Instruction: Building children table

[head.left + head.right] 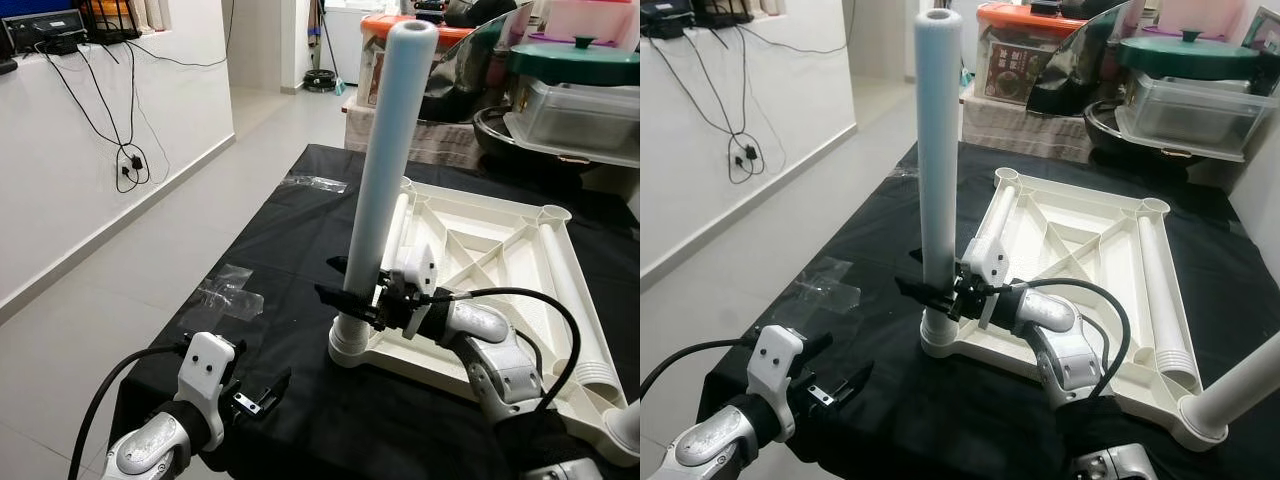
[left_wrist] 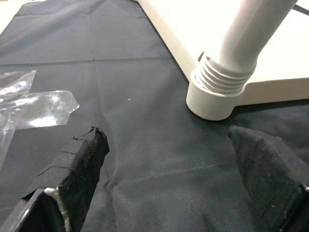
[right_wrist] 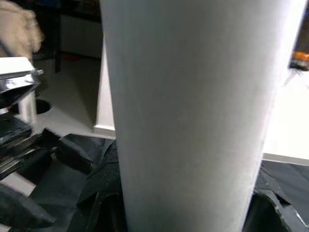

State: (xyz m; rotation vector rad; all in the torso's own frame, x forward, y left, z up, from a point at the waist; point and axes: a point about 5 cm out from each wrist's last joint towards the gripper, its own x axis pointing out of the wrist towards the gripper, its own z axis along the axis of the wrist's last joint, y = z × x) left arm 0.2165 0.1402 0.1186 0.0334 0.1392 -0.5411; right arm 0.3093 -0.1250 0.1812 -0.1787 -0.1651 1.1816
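Two black fingers of the right gripper (image 1: 352,297) clamp the lower part of the upright white table leg (image 1: 388,170), which stands in the corner socket (image 2: 215,94) of the upside-down tabletop (image 1: 500,270) on the black cloth (image 1: 270,240). The left gripper (image 1: 262,392) hovers spread wide, holding nothing, just short of that socket.

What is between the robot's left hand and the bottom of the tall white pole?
Just bare black cloth, seen in the left wrist view between the open left gripper and the white plastic table leg.
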